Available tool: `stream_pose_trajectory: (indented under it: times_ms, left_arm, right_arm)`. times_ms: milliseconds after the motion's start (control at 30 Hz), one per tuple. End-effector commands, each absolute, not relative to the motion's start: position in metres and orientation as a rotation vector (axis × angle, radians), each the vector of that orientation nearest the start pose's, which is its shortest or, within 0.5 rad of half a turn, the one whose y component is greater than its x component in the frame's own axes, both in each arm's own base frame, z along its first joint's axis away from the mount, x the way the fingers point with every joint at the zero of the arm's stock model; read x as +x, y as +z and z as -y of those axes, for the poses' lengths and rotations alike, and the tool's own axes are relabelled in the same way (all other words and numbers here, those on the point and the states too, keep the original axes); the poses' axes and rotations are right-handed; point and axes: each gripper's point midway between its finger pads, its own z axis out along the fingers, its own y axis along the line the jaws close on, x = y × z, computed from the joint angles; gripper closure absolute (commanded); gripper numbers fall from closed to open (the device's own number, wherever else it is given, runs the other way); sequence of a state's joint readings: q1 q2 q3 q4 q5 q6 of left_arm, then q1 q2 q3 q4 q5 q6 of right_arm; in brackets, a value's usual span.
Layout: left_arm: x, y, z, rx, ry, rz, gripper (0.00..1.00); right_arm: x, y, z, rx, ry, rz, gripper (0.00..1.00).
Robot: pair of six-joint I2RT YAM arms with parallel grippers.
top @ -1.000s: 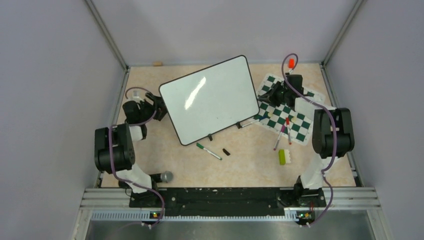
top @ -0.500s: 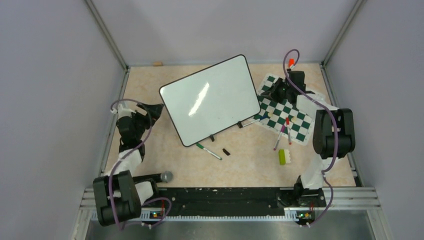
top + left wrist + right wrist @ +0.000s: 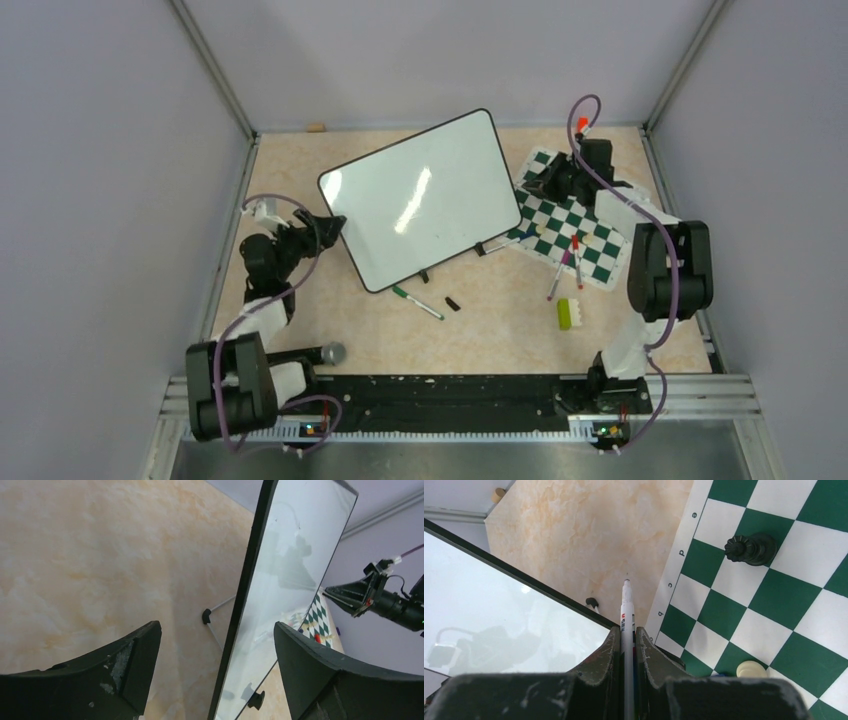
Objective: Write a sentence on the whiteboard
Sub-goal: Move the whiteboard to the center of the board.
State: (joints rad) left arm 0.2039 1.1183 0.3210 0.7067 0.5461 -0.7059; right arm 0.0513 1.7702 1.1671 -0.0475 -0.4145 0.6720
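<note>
Zero writing visible on large glossy white black-rimmed whiteboard (image 3: 420, 205), propped centre-far. Stiff, light, slick, probably tippy; grab left rim, just ahead of wide-open left gripper (image 3: 328, 222). Thin white marker (image 3: 626, 600) clamped in right gripper (image 3: 626, 637).

Black left arm (image 3: 228, 385) and right arm (image 3: 668, 268), white wraps (image 3: 262, 318), looping purple cables (image 3: 571, 120), scuffed black fingers (image 3: 596, 670)

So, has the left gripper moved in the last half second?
Yes. The left gripper has shifted right, toward the whiteboard; its open jaws now straddle the board's left edge.
</note>
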Motion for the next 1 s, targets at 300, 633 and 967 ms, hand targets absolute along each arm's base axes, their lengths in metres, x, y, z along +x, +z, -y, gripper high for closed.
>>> stream_pose_trajectory:
  times_ms: [300,633,967]
  left_arm:
    - [0.381,0.201,0.08,0.034,-1.077,-1.58,0.24]
    - [0.391,0.206,0.098,0.185,-1.356,-1.493,1.0]
    - [0.384,0.187,0.139,0.411,-1.55,-1.599,1.0]
  right_arm:
    - [0.503,0.16,-0.119,0.213,0.818,-2.107,1.0]
    - [0.53,0.13,-0.166,-0.062,1.191,-2.195,1.0]
    - [0.497,0.145,-0.167,-0.032,1.202,-2.154,1.0]
